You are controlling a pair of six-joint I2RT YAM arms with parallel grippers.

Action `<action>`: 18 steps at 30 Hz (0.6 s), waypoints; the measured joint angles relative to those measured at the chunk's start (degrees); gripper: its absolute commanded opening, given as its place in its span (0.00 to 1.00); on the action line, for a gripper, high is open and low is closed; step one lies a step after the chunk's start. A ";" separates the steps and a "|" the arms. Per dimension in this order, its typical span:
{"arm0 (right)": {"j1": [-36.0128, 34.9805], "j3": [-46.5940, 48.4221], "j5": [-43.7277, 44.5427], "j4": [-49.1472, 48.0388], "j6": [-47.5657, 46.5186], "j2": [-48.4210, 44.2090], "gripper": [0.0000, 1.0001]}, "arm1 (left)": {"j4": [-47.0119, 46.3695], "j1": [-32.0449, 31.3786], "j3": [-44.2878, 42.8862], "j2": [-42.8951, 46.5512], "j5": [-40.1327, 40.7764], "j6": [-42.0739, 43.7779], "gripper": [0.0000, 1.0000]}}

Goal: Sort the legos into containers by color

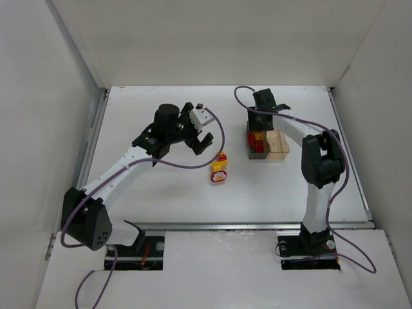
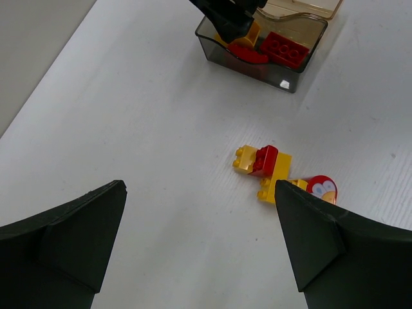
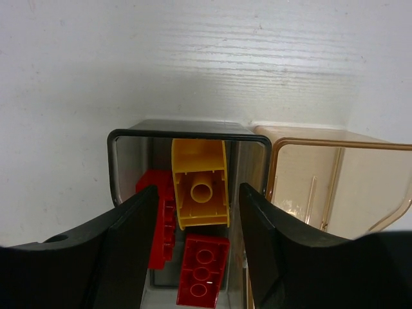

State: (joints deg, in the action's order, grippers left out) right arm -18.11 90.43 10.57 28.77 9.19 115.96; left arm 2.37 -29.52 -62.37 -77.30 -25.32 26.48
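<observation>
A yellow brick (image 3: 200,174) is seen over the grey container (image 3: 122,167), between the fingers of the right gripper (image 3: 198,188). A thin gap is left on each side of it, so the jaws are parted partway and the brick is not clamped. Whether it is already resting on the pieces below cannot be told. Two red bricks (image 3: 203,270) are lying in the same grey box, one beneath the yellow brick and one against the box's left wall. The amber container (image 3: 335,187) is joined to the grey one on its right side. In the overhead view both boxes are placed on the far right part of the table (image 1: 161,193), with the right gripper directly above the grey one.

Well apart from the boxes, nearer and to the left, more legos are left on the table. A small yellow and red cluster (image 2: 262,164) is found there, with a round red piece (image 2: 320,188) bearing a white face just beside it on the near side.

The left gripper (image 1: 198,143) is held above the table, just left and slightly far of those loose pieces. Its fingers (image 2: 64,238) are spread fully wide and nothing is gripped.
</observation>
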 measured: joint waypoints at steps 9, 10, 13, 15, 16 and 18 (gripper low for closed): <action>-0.35 0.61 0.39 -0.44 0.04 1.57 0.54 | -0.02 0.00 0.00 0.00 -0.72 -0.48 1.00; -0.35 0.61 0.37 -0.44 0.07 1.60 0.54 | -0.02 0.00 0.02 0.00 -0.79 -0.48 1.00; -0.35 0.63 0.33 -0.55 0.09 1.66 0.43 | -0.02 0.00 0.09 0.00 -0.94 -0.48 1.00; -0.35 0.66 0.37 -0.59 0.11 1.68 0.32 | -0.02 0.00 0.11 0.00 -1.09 -0.48 1.00; -0.35 0.66 0.35 -0.63 0.04 1.70 0.27 | -0.02 0.00 0.11 0.00 -1.18 -0.48 1.00; -0.35 0.66 0.33 -0.68 0.07 1.73 0.16 | -0.04 0.00 0.11 0.00 -1.27 -0.48 1.00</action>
State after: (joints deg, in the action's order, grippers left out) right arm -18.46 91.09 10.90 28.10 9.26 117.69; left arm 2.33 -29.52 -62.26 -77.30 -26.59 26.00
